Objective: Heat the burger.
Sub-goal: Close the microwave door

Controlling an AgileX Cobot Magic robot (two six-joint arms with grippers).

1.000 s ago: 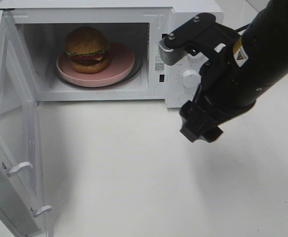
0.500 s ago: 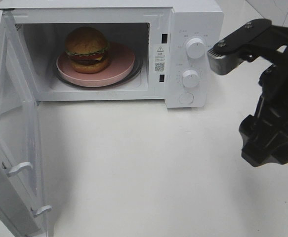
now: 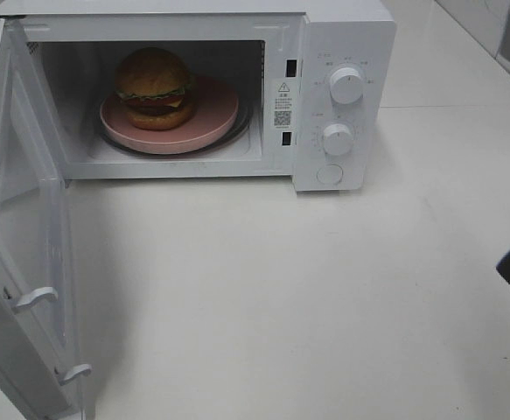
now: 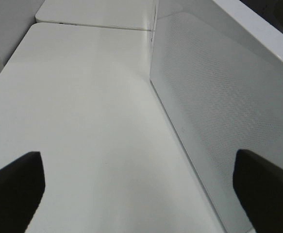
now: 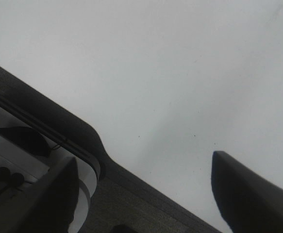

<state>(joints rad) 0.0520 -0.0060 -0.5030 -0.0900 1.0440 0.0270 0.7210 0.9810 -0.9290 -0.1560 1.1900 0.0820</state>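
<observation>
Exterior high view has the glossy round burger [image 3: 154, 87] on a pink plate [image 3: 215, 118] inside the white microwave [image 3: 342, 35], whose door [image 3: 23, 227] stands wide open on the left arm's side of the table [image 3: 281, 289]. The left hand [image 4: 140, 191], spread and empty, lies just beside that door's dotted panel, so it is probably nearer for shutting it; the right hand [image 5: 148, 194], likewise spread and empty, is well apart.

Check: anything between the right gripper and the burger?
Nothing visible on the table between them. The burger sits on the plate in the microwave, door wide open. The right gripper, jaws open and empty, is off to the right, so the control panel may screen a straight approach.
</observation>
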